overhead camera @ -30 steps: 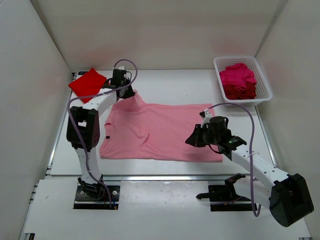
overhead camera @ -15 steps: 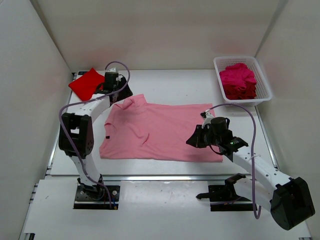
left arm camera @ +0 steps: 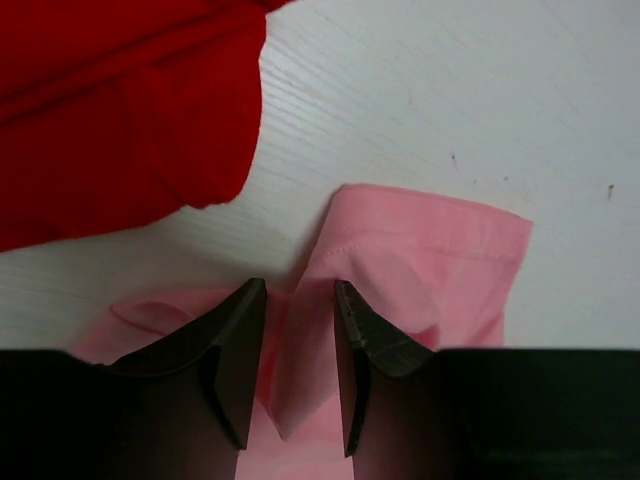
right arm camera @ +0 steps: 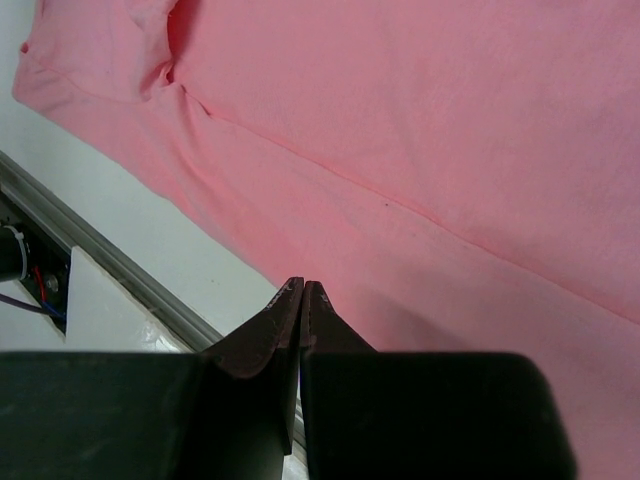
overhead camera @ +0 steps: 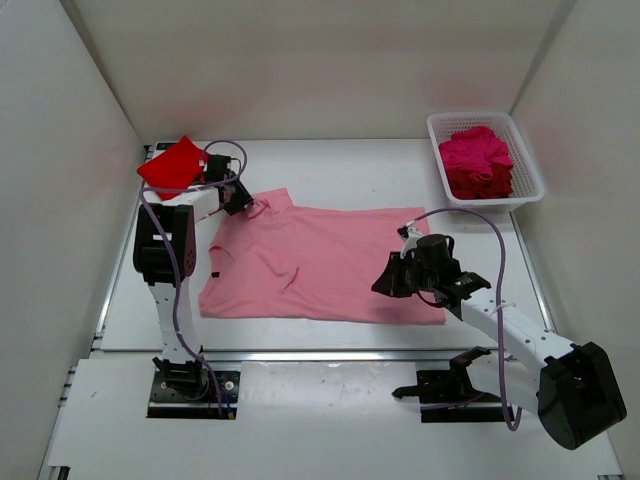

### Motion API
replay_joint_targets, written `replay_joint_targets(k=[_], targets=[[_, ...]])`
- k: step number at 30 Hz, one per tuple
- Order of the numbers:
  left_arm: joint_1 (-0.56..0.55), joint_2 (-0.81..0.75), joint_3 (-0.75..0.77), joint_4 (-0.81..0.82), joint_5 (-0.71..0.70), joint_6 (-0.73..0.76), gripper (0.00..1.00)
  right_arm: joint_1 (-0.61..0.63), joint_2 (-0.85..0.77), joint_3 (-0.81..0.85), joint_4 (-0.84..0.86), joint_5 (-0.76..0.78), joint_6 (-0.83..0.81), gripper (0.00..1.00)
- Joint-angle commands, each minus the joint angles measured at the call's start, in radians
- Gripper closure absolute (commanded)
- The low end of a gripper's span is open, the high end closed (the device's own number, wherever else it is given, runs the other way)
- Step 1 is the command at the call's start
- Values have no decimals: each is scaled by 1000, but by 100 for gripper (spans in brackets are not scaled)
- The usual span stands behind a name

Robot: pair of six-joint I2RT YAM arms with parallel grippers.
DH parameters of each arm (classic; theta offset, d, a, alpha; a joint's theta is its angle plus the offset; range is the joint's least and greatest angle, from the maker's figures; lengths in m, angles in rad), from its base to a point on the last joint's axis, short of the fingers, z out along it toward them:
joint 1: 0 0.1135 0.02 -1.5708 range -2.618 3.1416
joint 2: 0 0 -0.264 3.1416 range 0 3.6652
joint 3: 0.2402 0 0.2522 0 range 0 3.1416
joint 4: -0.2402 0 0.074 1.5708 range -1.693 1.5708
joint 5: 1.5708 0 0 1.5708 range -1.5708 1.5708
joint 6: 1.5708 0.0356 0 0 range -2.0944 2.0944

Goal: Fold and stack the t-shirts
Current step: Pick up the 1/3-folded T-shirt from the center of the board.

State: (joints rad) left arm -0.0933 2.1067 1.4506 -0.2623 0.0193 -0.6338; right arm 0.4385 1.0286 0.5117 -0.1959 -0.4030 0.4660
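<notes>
Top view alone gives the layout. light pink t-shirt (overhead camera: 310,265) is spread flat mid-worktop (overhead camera: 350,170). bright red t-shirt (overhead camera: 172,165) sits folded at the far left corner. white basket (overhead camera: 437,140) at far right holds the magenta t-shirt (overhead camera: 478,148), bunched over the dark red t-shirt (overhead camera: 480,186).

Left wrist view alone shows detail at the pink shirt's far sleeve. The cuff is rumpled, and the bright red shirt's edge is near it but apart, with bare worktop between. left hand (left arm camera: 298,290) is released: fingers parted, a ridge of pink sleeve in the gap. Can't tell if either finger presses the cloth.

Right wrist view alone shows long creases across the pink shirt, its near hem, and the worktop's front rail beyond. right hand (right arm camera: 301,287) is clenched, tips together, low over the pink shirt near that hem. Can't tell if it touches the cloth.

Pose: left arm stands tall and reaches back, hand down at the sleeve beside the red shirt. Right arm stretches forward and left, hand over the pink shirt's near right part.
</notes>
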Motion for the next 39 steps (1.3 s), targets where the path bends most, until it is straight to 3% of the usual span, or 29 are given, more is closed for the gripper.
replay_joint_targets(k=[1, 3, 7, 8, 10, 12, 14, 17, 19, 20, 22, 25, 28, 32, 34, 36, 39], targets=[[3, -68, -70, 72, 33, -125, 55, 22, 10, 22, 18, 15, -18, 100], [30, -76, -128, 150, 89, -178, 48, 26, 11, 19, 23, 20, -3, 100], [1, -50, -104, 137, 116, -170, 45, 34, 1, 17, 18, 27, -1, 100], [-17, -42, -87, 130, 114, -164, 48, 37, 4, 10, 18, 30, 3, 100], [-29, -48, -90, 149, 119, -171, 66, 40, 1, 24, 18, 36, 0, 100], [-68, -76, -102, 167, 87, -164, 76, 46, -4, 21, 16, 36, 10, 100], [-101, -102, -95, 141, 35, -95, 78, 45, -13, 8, 12, 41, 3, 100], [-163, -174, -117, 121, -76, -2, 69, 46, -16, -5, 30, 26, 10, 100], [-180, -227, -154, 130, -120, 32, 52, 45, -12, -12, 33, 21, 10, 100], [-186, -264, -185, 133, -125, 45, 49, 46, -9, -12, 33, 21, 14, 99], [-192, -324, -222, 138, -124, 68, 50, 52, -18, -12, 42, 30, 25, 100], [-201, -411, -334, 156, -137, 86, 61, 49, -36, -16, 45, 27, 26, 99], [-218, -470, -467, 175, -125, 109, 60, 42, -42, -18, 69, 20, 36, 100], [-201, -497, -476, 166, -119, 86, 43, 57, -33, 20, 61, 30, 30, 99], [-152, -514, -505, 218, -93, 30, 43, 72, -32, 27, 69, 44, 36, 100], [-79, -504, -501, 282, 2, -47, 54, 75, -25, 22, 70, 33, 42, 100], [-34, -383, -388, 220, 42, -98, 70, 86, -7, 19, 64, 46, 40, 100]])
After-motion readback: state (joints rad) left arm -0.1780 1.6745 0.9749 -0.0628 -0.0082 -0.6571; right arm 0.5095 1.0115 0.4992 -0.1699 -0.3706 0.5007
